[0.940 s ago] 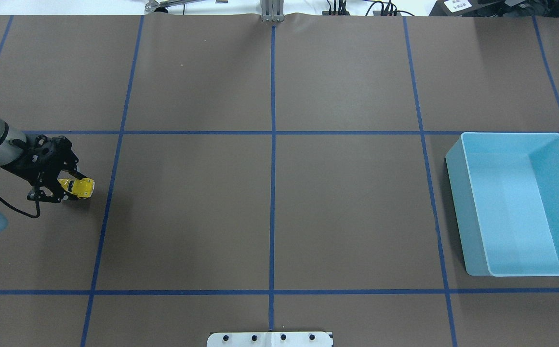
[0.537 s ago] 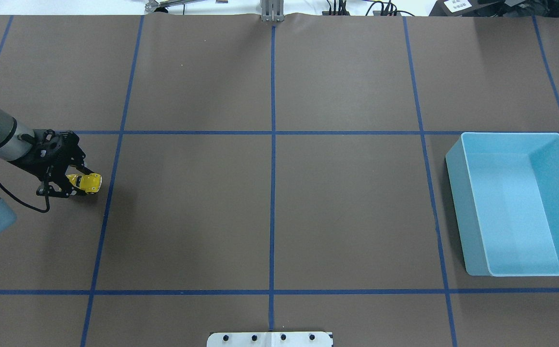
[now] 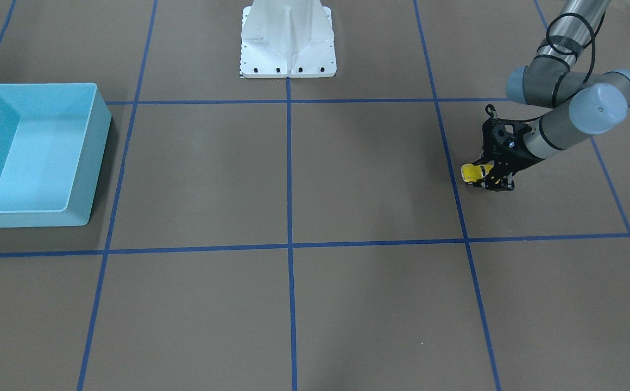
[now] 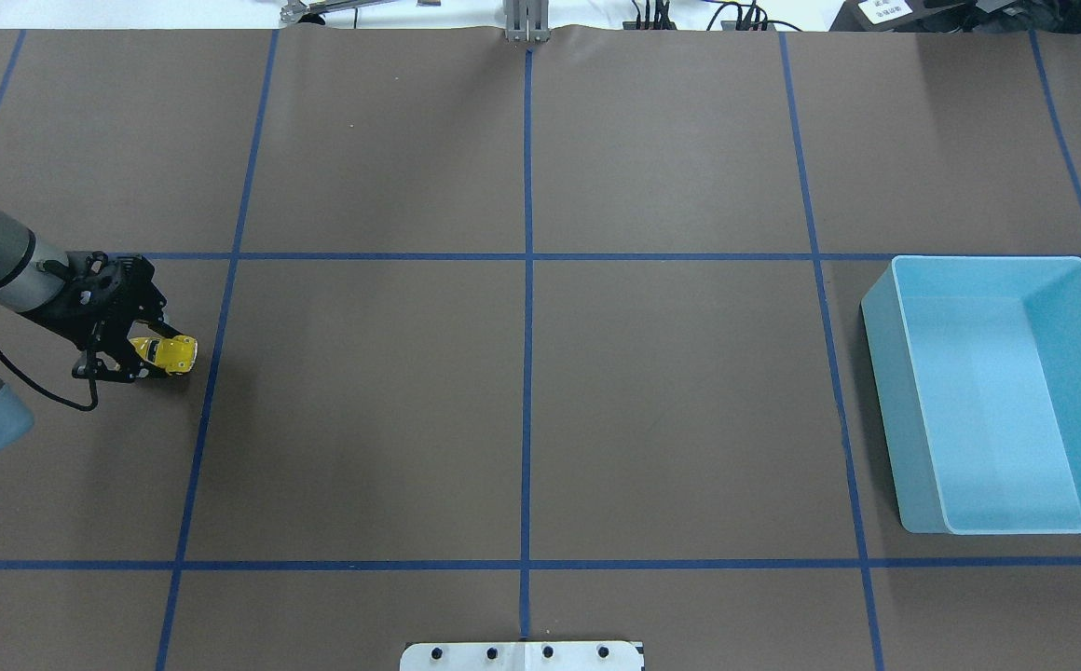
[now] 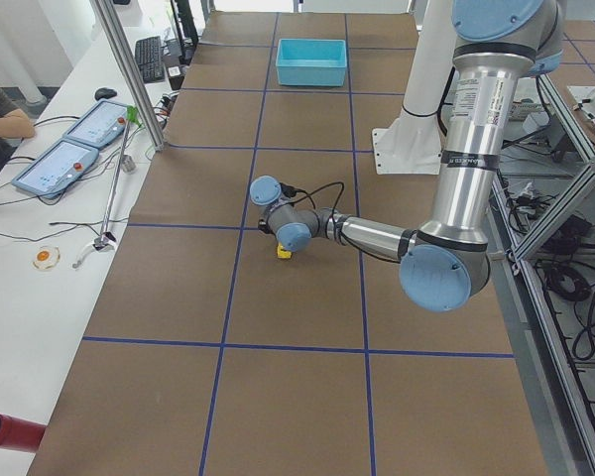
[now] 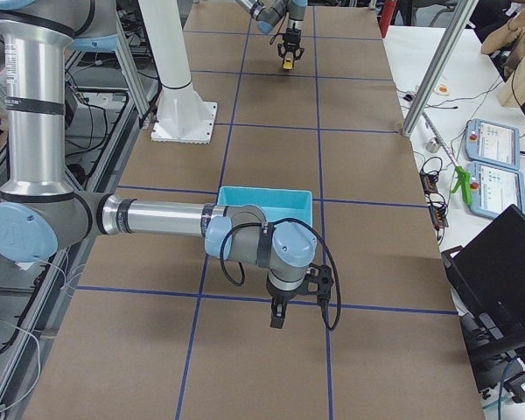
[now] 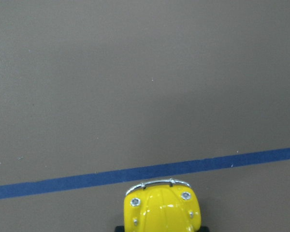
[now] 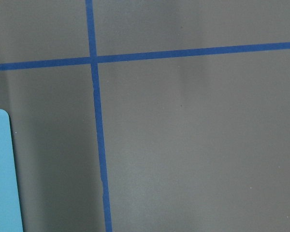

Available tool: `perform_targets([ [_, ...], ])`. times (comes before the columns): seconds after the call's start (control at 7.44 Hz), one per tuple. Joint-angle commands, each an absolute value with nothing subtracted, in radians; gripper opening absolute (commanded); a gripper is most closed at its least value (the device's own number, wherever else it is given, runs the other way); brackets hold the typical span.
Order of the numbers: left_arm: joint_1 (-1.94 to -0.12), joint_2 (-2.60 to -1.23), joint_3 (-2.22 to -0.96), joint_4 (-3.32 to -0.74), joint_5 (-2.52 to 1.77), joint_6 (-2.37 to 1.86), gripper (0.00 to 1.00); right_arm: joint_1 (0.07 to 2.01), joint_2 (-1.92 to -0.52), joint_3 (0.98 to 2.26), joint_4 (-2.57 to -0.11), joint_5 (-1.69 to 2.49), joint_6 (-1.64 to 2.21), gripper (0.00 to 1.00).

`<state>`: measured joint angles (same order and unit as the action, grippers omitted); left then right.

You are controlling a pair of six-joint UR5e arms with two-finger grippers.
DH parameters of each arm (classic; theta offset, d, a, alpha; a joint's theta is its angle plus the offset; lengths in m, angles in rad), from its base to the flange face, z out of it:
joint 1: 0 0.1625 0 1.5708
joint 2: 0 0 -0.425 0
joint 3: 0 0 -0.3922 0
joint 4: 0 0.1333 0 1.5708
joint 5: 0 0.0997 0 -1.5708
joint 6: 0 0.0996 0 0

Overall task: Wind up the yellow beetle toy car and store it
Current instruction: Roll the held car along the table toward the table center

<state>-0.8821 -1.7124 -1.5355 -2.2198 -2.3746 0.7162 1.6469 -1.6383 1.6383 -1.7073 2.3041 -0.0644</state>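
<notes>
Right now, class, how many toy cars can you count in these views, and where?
1. The yellow beetle toy car sits in the left gripper, at the robot's left end of the table, far from the blue bin, whose inside shows no car.

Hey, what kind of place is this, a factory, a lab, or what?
Most likely a robotics lab workcell rather than a factory: a table taped into a blue grid, robot arms by a white pedestal, and teach pendants on a side desk.
</notes>
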Motion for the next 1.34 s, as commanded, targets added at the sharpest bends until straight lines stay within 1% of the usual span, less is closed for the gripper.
perform_targets([
  [0.0, -0.881, -1.712, -1.519, -2.237, -2.375, 0.718, 0.0, 1.647, -1.638, 1.638, -1.707, 2.304, -0.064, 1.0],
  [1.21, -0.884, -1.687, -1.483, -2.325, -2.413, 0.726, 0.0, 1.647, -1.638, 1.638, -1.707, 2.304, -0.064, 1.0],
])
